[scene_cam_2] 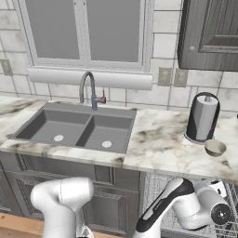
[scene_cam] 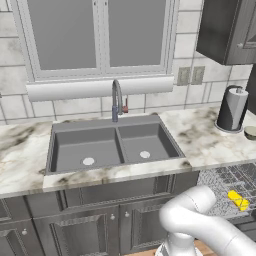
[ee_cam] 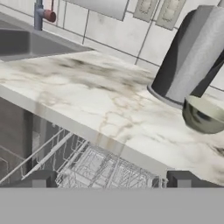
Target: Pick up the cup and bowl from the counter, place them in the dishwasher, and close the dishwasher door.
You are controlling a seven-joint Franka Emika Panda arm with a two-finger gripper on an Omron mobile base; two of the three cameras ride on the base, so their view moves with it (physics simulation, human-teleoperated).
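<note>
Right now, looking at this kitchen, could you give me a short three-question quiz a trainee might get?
1. True or false: the yellow cup already lies in the dishwasher rack.
2. Where is the bowl? A) in the sink B) on the counter beside the tall dark cylinder C) in the rack
3. Fill in: the robot's fingers stand ____.

Key: 1 true; 2 B, the bowl sits on the counter by the cylinder; 3 open, holding nothing.

Two base cameras behind the white arm, left and right, both facing the grey double sink (scene_cam: 115, 145) and veined white stone counter (scene_cam_2: 158, 144), hand camera close, looking just above the silvery wire rack (ee_cam: 105, 168) along that counter.
</note>
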